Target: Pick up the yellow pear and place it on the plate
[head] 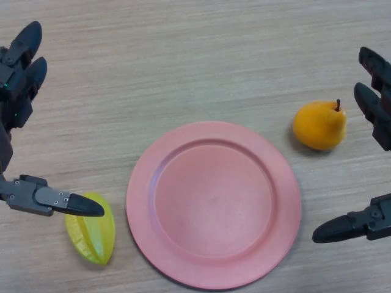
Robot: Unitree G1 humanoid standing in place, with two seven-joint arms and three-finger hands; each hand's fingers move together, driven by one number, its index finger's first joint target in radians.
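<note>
Both hands are cut by the frame's sides: left hand (pixel 21 67) at left, right hand (pixel 376 104) at right; the left thumb overlaps the star fruit (pixel 91 238).

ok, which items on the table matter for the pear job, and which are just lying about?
Job: yellow pear, right of the plate; pink plate, nothing on it; right hand, open, nearest the pear.

Lying about: yellow-green starfruit, left of the plate; left hand, open.

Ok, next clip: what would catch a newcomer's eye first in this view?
The big pink plate in the middle of the wooden table, with nothing on it. To its upper right sits the yellow pear, stem up, near the open right robot hand. At lower left, the open left robot hand has its thumb tip over a yellow-green star fruit.
</note>
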